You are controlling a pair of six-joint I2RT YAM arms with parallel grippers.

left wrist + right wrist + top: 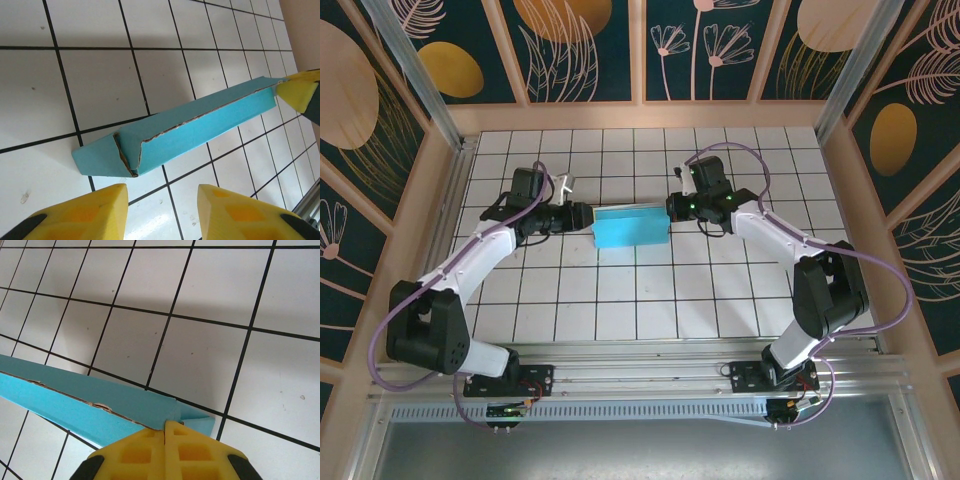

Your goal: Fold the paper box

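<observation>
The paper box [632,227] is a turquoise, folded-up long shape held up over the white tiled table near its middle. In the left wrist view the paper box [200,125] shows a raw cardboard seam along its top and a folded end flap nearest me. My left gripper [582,217] is at its left end, open. Its yellow fingertips [107,202] stand apart just short of that end, with bare tile between them. My right gripper [670,208] is at the box's right end. Its pads [150,452] are pressed together on the corner of the paper box [90,407].
The tiled table [650,300] stretches in front of and behind the box. Wooden walls [440,200] close in the left, right and back sides. A metal rail [650,360] with both arm bases runs along the near edge.
</observation>
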